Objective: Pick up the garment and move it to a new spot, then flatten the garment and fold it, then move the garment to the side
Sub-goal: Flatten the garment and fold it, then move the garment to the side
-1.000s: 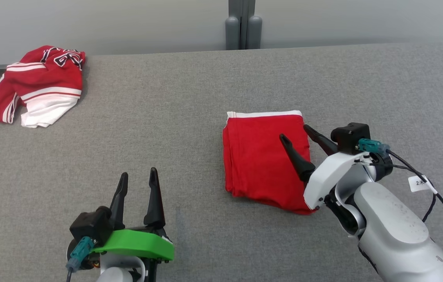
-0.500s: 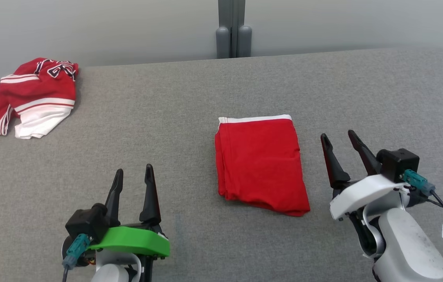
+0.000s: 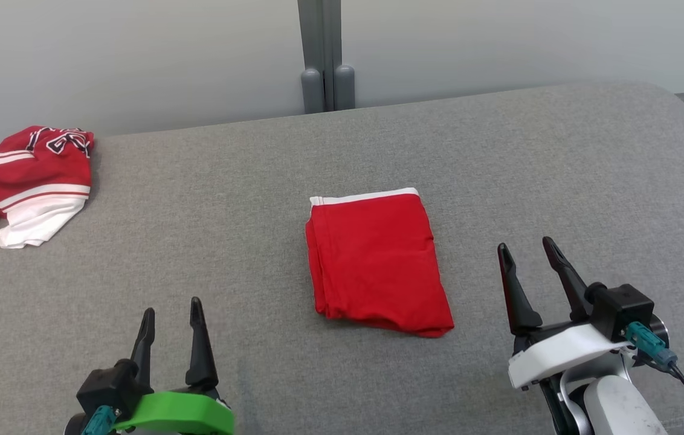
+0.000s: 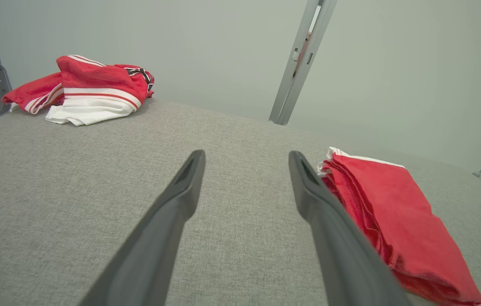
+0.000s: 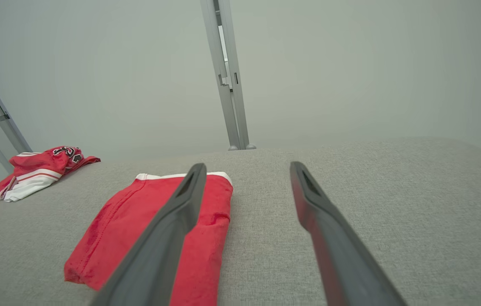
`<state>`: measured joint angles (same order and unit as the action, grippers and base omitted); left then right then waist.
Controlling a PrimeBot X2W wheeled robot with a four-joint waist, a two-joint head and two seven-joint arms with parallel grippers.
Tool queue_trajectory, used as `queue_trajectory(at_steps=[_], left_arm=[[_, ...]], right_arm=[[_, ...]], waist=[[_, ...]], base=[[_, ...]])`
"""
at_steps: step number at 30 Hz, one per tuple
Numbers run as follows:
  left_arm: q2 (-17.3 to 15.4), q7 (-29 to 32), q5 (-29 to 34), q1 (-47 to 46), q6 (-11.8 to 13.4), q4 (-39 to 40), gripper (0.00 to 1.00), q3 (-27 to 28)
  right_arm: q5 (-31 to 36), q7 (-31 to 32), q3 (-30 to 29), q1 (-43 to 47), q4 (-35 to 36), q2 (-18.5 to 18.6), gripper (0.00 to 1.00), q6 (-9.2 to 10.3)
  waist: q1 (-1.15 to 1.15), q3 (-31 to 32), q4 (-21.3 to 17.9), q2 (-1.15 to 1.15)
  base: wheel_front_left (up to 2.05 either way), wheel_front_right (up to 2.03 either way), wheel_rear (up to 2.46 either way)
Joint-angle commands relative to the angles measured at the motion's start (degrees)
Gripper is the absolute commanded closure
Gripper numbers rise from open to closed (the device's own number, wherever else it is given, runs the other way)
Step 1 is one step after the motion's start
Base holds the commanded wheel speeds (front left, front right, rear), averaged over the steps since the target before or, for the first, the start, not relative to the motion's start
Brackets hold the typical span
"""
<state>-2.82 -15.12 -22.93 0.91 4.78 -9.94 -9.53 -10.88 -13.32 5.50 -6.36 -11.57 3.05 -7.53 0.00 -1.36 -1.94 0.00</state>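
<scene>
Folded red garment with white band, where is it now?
In the head view, the folded red garment lies centrally on the grey fabric table, left of the right gripper, untouched.

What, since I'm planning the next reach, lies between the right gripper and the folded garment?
Just bare grey surface separates the right gripper from the folded garment; the head view shows it.
</scene>
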Motion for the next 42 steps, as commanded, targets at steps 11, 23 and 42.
queue_trajectory(at_steps=[11,23,42], left_arm=[[-0.2,0.0,1.6,2.3,-0.7,0.1,0.0,0.2],[-0.2,0.0,0.8,2.7,-0.5,0.6,0.0,-0.4],[-0.1,0.0,-0.2,-0.7,-0.3,2.0,0.0,-2.1]], right_arm=[[-1.2,-0.8,0.5,2.0,-1.0,-0.1,0.0,0.08],[-1.0,-0.7,0.5,2.2,-2.6,-0.1,0.0,0.08],[-5.8,14.3,-0.2,-12.7,-6.3,5.7,0.0,0.09]], waist=[[0.0,0.9,0.8,0.0],[0.0,1.3,1.0,0.0],[0.0,-4.6,4.9,0.0]], base=[[0.0,0.0,0.0],[0.0,0.0,0.0],[0.0,0.0,0.0]])
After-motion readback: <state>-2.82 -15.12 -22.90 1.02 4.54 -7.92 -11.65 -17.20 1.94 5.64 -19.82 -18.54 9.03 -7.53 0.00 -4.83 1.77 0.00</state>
